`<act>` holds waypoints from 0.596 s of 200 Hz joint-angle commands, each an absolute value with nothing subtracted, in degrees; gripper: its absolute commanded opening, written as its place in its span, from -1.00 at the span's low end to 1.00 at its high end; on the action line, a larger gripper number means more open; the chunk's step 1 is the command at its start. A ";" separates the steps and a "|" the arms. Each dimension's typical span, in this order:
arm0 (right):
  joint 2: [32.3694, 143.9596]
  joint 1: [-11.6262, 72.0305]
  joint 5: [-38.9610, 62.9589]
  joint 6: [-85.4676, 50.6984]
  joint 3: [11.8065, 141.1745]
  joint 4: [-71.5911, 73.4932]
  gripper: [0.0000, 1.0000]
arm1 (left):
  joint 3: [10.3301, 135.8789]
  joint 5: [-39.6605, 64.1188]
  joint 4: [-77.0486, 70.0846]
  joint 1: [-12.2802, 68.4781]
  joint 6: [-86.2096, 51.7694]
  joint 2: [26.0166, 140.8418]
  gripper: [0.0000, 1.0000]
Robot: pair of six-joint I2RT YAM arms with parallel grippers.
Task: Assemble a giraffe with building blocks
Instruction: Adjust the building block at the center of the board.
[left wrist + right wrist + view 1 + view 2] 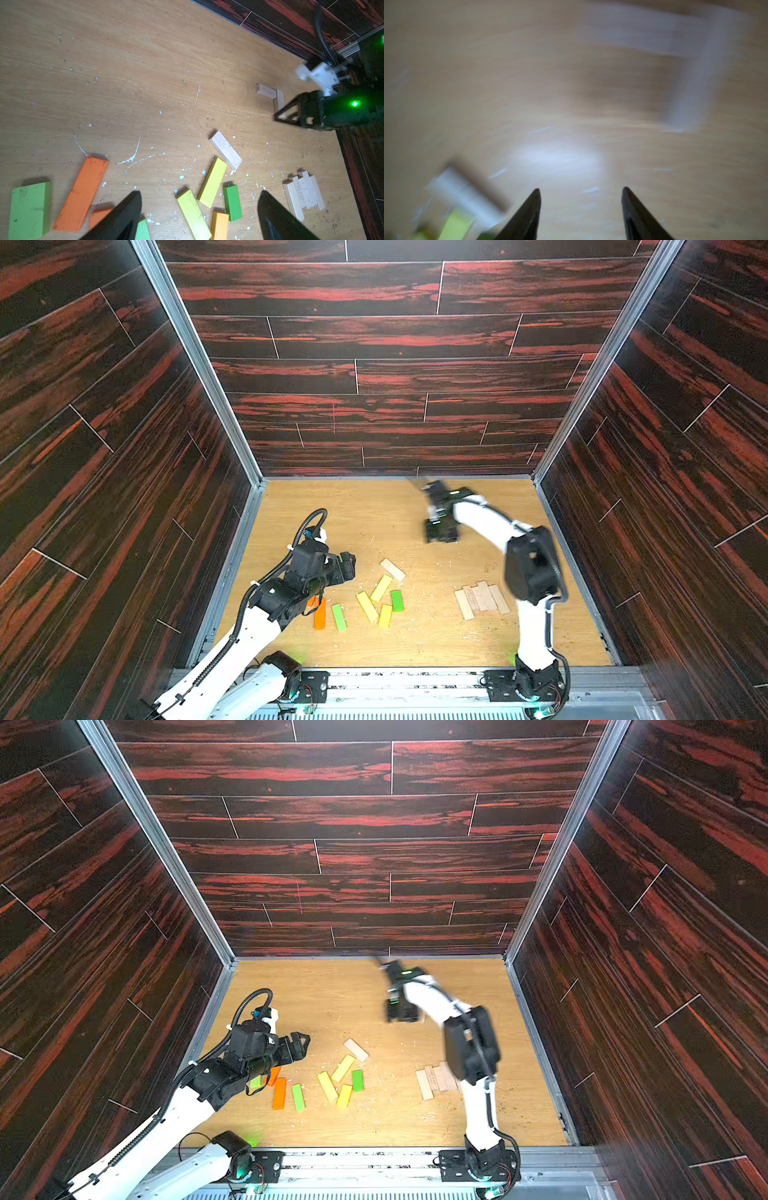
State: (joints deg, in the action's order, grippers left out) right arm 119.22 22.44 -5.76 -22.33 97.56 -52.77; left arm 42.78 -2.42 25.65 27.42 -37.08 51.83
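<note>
two pale blocks: lying end to end, long axes at right angles. left gripper, right gripper: jaws apart, empty.

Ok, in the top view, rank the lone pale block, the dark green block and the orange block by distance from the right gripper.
From the right gripper, in a top view:
1. lone pale block, just left of it and toward the front.
2. dark green block, further toward the front.
3. orange block, farthest left, clearly last.
</note>
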 commanded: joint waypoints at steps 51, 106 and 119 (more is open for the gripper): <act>116.38 6.87 3.61 -28.96 95.50 -44.34 -1.00 | 42.34 3.91 18.42 27.21 -37.62 59.69 0.59; 124.65 4.22 8.72 -31.58 101.70 -42.63 -1.00 | 44.82 5.77 18.72 27.17 -36.70 64.48 0.56; 126.76 4.15 9.03 -31.62 103.77 -43.33 -1.00 | 45.05 5.78 18.74 27.21 -36.49 64.86 0.56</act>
State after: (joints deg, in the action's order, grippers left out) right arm 121.27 4.54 6.15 -30.00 100.27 -42.98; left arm 42.74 4.95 19.22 27.42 -37.32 64.31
